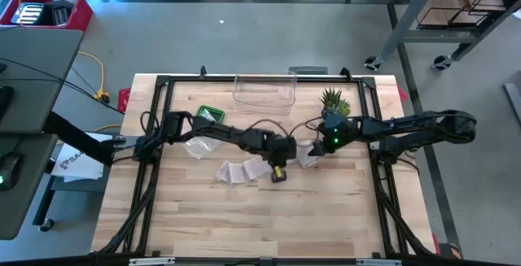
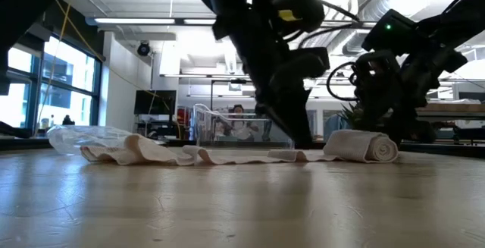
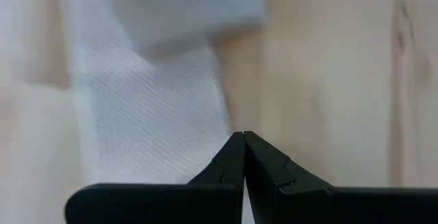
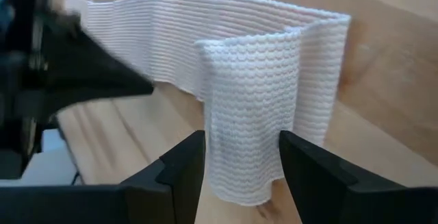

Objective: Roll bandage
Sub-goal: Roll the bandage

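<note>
A white elastic bandage lies on the wooden table. Its rolled end (image 2: 366,146) is on its side, and its loose strip (image 2: 189,155) trails flat toward the table's left, ending in a rumpled tail (image 1: 236,171). My right gripper (image 4: 241,172) is part open around the rolled end (image 4: 250,128). My left gripper (image 3: 243,140) is shut, its tips down at the strip (image 3: 150,114) a little to the left of the roll. In the high view my left gripper (image 1: 281,170) and my right gripper (image 1: 314,154) are close together at the table's middle. My left gripper's shut fingertips (image 2: 303,142) come slanting down from the table's left onto the strip's edge (image 3: 222,125), which lies flat on the table. My right gripper has the roll's round sides (image 4: 212,155) between its two parted fingers, slanting down from the table's right. The roll rests on the table, and the strip leaves it toward my left gripper.
A clear plastic box (image 1: 264,92) stands at the far edge, a small green plant (image 1: 334,102) to its right. A green packet (image 1: 208,114) and a crumpled clear bag (image 1: 198,146) lie under the left arm. The near half of the table (image 1: 244,217) is bare wood.
</note>
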Robot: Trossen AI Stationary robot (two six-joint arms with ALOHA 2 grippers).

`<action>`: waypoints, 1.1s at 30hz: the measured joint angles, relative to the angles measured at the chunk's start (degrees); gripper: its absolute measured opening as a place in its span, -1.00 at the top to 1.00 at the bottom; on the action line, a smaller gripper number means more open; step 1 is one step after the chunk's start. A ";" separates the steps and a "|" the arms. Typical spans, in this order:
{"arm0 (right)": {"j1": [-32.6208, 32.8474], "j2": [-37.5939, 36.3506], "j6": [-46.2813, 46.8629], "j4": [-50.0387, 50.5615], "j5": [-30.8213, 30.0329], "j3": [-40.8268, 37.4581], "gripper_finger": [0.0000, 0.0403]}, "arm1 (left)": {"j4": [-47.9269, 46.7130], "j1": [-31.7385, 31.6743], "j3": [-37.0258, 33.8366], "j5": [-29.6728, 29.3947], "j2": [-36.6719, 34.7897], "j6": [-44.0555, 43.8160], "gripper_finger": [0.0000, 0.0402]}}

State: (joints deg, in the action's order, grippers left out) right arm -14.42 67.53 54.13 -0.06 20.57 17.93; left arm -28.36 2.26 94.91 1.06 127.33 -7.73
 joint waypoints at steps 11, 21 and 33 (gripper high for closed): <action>3.69 0.02 3.06 -0.17 -9.86 0.00 0.52 | 4.28 1.32 -2.60 -2.40 -0.17 -4.18 1.00; 4.47 -1.31 6.20 -5.10 -10.22 0.00 0.98 | 2.55 0.74 -3.18 -2.38 -2.70 2.44 1.00; 3.51 -3.58 8.84 -9.30 -11.47 0.00 1.00 | -1.66 -1.67 -3.10 -1.51 -4.88 14.91 1.00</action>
State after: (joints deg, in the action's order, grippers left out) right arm -10.91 63.94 62.97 -9.37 9.10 17.93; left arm -30.02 0.59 91.81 -0.45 122.45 7.18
